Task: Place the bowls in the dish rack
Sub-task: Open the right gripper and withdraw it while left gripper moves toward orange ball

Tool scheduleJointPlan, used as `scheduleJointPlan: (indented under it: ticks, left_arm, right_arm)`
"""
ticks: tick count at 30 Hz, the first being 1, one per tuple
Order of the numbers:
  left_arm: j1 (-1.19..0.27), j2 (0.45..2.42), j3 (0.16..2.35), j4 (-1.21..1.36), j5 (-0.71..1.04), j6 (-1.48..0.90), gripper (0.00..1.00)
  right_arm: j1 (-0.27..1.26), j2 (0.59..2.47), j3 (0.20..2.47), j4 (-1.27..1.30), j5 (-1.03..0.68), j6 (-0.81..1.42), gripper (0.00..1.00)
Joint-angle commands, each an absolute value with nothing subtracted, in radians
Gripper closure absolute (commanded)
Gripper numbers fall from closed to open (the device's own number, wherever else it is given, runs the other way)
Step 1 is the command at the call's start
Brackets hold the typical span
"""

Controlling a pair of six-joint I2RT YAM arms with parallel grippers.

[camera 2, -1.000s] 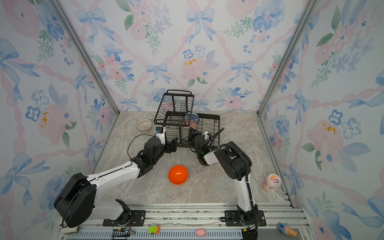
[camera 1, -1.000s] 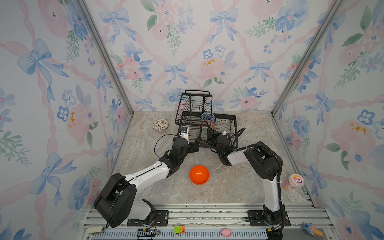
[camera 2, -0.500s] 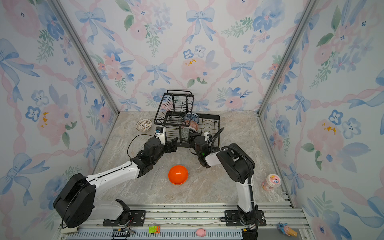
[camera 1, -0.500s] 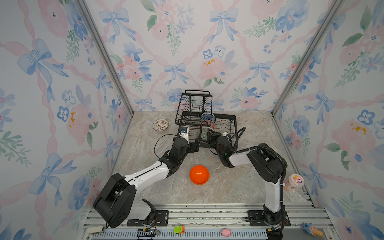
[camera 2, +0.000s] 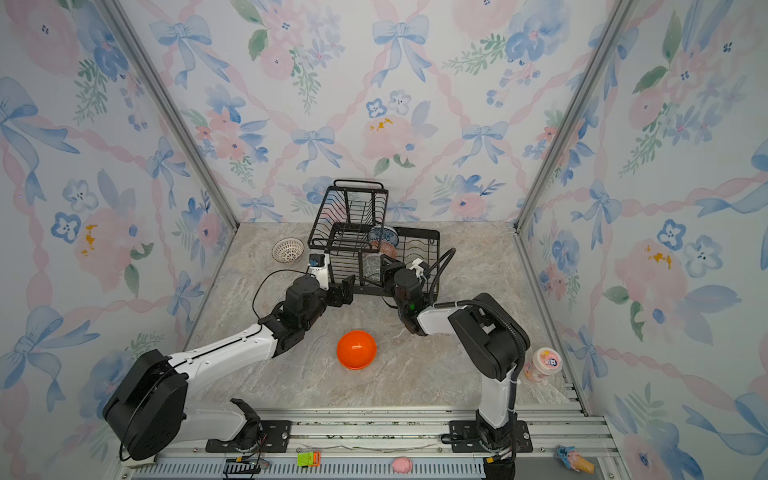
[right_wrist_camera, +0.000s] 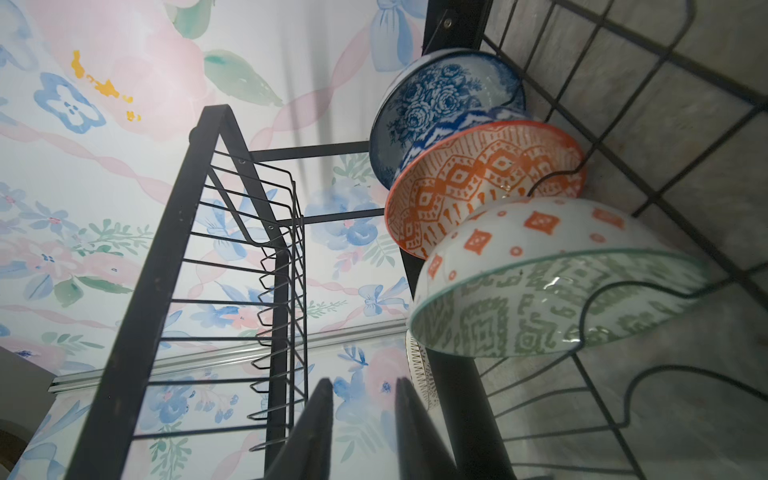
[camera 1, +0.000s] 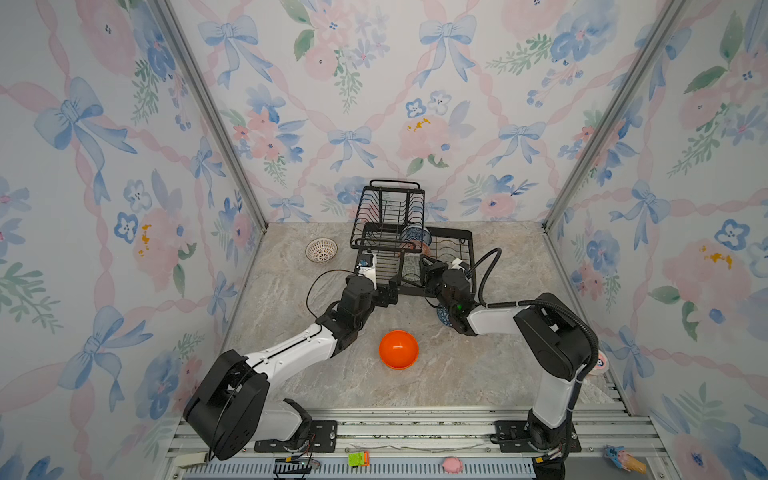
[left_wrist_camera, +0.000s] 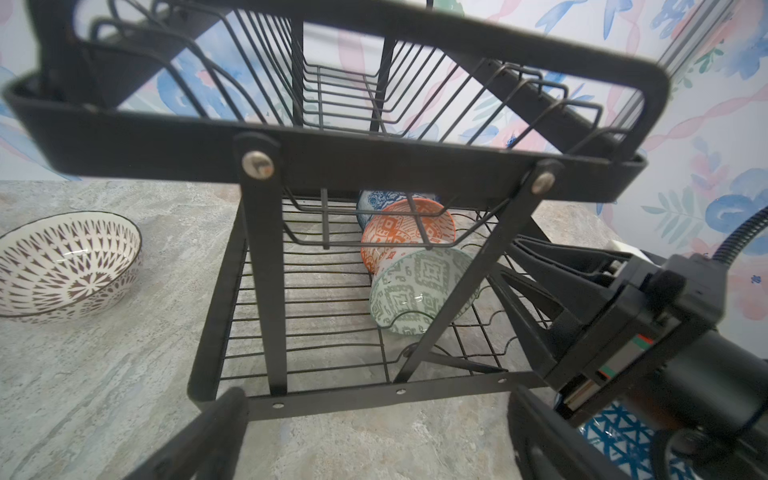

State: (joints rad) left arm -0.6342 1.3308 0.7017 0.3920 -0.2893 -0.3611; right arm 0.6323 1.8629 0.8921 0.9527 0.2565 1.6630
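The black dish rack stands at the back. In its lower tray three bowls stand on edge: blue-and-white, red-orange and grey-green. A white lattice bowl sits on the table left of the rack. A plain orange bowl stands upright in front. The dark blue geometric bowl sits under my right arm. My left gripper is wide open and empty at the rack's front bar. My right gripper is narrowly open and empty, just short of the grey-green bowl.
A pink-lidded cup stands at the table's right edge behind my right arm. Small toys lie on the front rail: a green one, a pink one and a cone. Wallpapered walls close in three sides.
My right arm has drawn back a little from the rack toward the right, and its jaws have parted slightly. The left arm and the bowls have not moved.
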Motion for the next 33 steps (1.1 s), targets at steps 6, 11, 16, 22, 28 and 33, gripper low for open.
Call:
scheduleJointPlan:
  ticks: [6, 11, 16, 22, 28, 33]
  left_arm:
    - [-0.622, 1.302, 0.701, 0.279, -0.225, -0.445, 0.02]
    - [-0.618, 1.309, 0.722, 0.166, -0.191, -0.49, 0.02]
    - [-0.618, 1.3, 0.71, 0.102, -0.159, -0.521, 0.02]
    - [-0.618, 1.279, 0.685, 0.047, -0.128, -0.549, 0.02]
    - [-0.62, 1.262, 0.66, 0.0, -0.085, -0.563, 0.02]
    - [-0.622, 1.245, 0.651, -0.025, -0.026, -0.558, 0.02]
  right_arm:
    - [0.562, 1.667, 0.867, 0.617, 0.179, 1.462, 0.65]
    - [0.519, 1.509, 0.901, 0.328, 0.162, 1.256, 0.48]
    - [0.486, 1.395, 0.928, 0.102, 0.198, 1.065, 0.34]
    - [0.461, 1.31, 0.938, -0.033, 0.23, 0.907, 0.16]
    - [0.461, 1.296, 1.0, -0.176, 0.245, 0.733, 0.03]
    - [0.458, 1.279, 0.974, -0.233, 0.263, 0.694, 0.03]
